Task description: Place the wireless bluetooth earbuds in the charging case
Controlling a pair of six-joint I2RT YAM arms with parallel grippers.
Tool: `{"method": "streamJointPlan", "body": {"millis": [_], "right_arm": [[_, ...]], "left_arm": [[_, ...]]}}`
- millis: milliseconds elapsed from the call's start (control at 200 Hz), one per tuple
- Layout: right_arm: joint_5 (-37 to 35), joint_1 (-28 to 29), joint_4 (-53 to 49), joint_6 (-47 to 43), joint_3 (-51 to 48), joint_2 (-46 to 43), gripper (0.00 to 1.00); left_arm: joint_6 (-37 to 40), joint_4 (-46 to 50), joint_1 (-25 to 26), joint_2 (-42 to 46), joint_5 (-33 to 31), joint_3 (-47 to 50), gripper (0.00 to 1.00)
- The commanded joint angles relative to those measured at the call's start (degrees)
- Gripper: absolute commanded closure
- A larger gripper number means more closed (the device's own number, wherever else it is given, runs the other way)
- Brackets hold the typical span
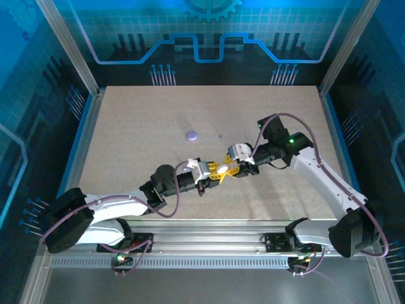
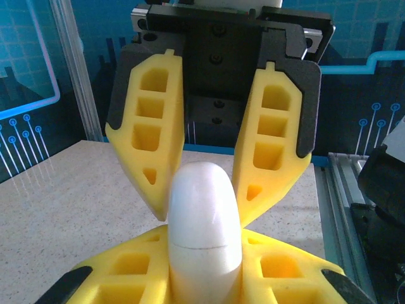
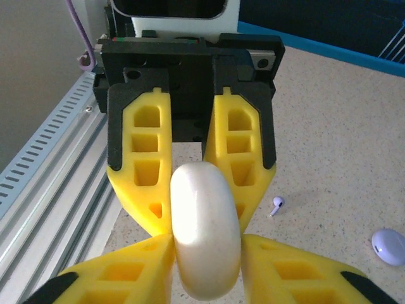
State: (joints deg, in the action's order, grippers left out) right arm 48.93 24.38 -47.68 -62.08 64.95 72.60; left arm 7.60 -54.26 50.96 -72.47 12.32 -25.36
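White case (image 1: 221, 170) is over the middle of the table (image 1: 126, 126). My left hand (image 1: 217, 173) and right hand (image 1: 227, 168) both squeeze it, I think to open it. One earbud (image 1: 220, 136) lies at its 12 o'clock.

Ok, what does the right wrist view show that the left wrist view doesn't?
Right wrist adds: an earbud and a round lavender piece, lying apart on the table. Left wrist adds: a seam running across the case. Both share: the white case pinched between the left hand and the right hand, their yellow fingers meeting from opposite sides.
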Motion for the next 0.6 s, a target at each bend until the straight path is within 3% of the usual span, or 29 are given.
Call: {"method": "streamJointPlan", "body": {"millis": [0, 170, 475, 595], "right_arm": [[2.6, 0.8, -2.8, -2.2, 2.3, 1.3, 0.72], [2.3, 1.1, -4.0, -3.1, 3.1, 2.1, 0.84], [0.6, 1.2, -5.7, -4.2, 3.4, 1.8, 0.87], [-1.2, 1.0, -7.8, -4.6, 4.0, 1.9, 0.87]], "left_arm": [[0.8, -1.1, -0.1, 0.0, 1.1, -1.5, 0.76], [0.9, -0.9, -0.2, 0.3, 0.9, -1.2, 0.76], [0.9, -0.7, -0.2, 0.4, 0.6, -0.9, 0.71], [0.9, -1.3, -0.2, 0.4, -0.5, 0.0, 0.60]]}}
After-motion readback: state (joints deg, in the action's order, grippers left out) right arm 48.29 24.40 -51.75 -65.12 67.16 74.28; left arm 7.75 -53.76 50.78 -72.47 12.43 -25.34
